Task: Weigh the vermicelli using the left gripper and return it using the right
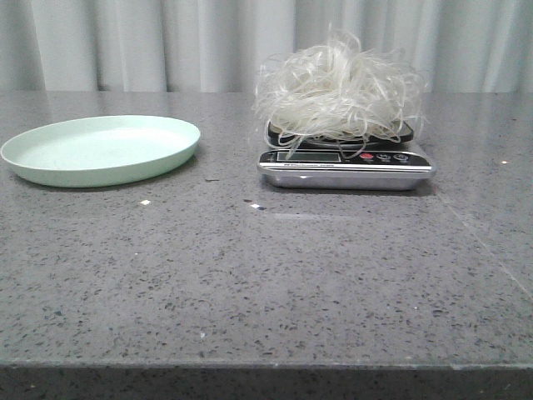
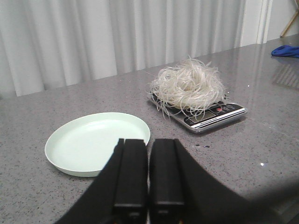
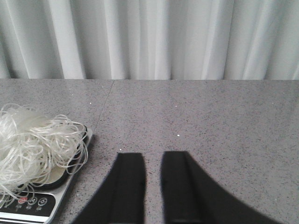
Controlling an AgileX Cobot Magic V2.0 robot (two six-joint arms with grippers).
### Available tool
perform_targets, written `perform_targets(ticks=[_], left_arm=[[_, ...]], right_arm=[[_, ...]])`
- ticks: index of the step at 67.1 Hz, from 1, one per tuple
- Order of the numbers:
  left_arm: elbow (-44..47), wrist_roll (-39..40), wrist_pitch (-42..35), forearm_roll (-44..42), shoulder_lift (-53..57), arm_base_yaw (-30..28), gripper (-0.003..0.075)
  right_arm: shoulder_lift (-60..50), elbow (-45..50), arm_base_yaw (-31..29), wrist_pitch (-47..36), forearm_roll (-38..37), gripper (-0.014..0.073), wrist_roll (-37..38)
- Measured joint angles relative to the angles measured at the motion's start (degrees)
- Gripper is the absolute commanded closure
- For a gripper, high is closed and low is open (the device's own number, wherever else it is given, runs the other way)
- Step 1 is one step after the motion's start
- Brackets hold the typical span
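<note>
The vermicelli (image 1: 337, 92), a fluffy mass of whitish strands, sits on a small silver digital scale (image 1: 346, 169) right of centre. The pale green plate (image 1: 100, 148) is empty at the left. Neither gripper shows in the front view. In the left wrist view my left gripper (image 2: 149, 142) is shut and empty, hovering near the plate (image 2: 93, 140), well away from the vermicelli (image 2: 189, 86) and scale (image 2: 215, 116). In the right wrist view my right gripper (image 3: 153, 156) is slightly open and empty, over bare table beside the scale (image 3: 28, 203) and vermicelli (image 3: 32, 144).
A grey speckled tabletop with its front edge (image 1: 266, 364) near the camera. Pale curtains (image 1: 166, 42) hang behind the table. A blue object (image 2: 286, 50) lies at the far side of the table in the left wrist view.
</note>
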State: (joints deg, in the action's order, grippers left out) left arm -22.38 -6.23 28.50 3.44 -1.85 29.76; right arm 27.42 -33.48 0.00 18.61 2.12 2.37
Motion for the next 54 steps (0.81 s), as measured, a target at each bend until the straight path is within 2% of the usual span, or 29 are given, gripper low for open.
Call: perform_targets(ticks=[4,8,15,23,43,54], left_arm=[[0.0,0.0,0.0,0.0,0.0,0.0,0.0592],[0.0,0.0,0.0,0.0,0.0,0.0,0.0592],[0.0,0.0,0.0,0.0,0.0,0.0,0.0592],[0.0,0.0,0.0,0.0,0.0,0.0,0.0592],[0.22,0.0,0.0,0.0,0.0,0.0,0.0592],[0.34,0.0,0.0,0.0,0.0,0.0,0.0592]], right_arm=[[0.57,-0.55,0.0,0.13,0.0,0.002,0.0],[1.31,-1.35,0.09,0.24,0.0,-0.0023,0.04],[3.47,-3.56,1.45,0.75,0.0,-0.0015,0.04],[8.98,-8.37,5.62,3.03,0.0,-0.0015,0.04],[30.38,-25.4,21.01,6.05,0.0,-0.0015,0.04],[41.95,-34.29,24.81,7.63,0.0,-0.0015,0.04]])
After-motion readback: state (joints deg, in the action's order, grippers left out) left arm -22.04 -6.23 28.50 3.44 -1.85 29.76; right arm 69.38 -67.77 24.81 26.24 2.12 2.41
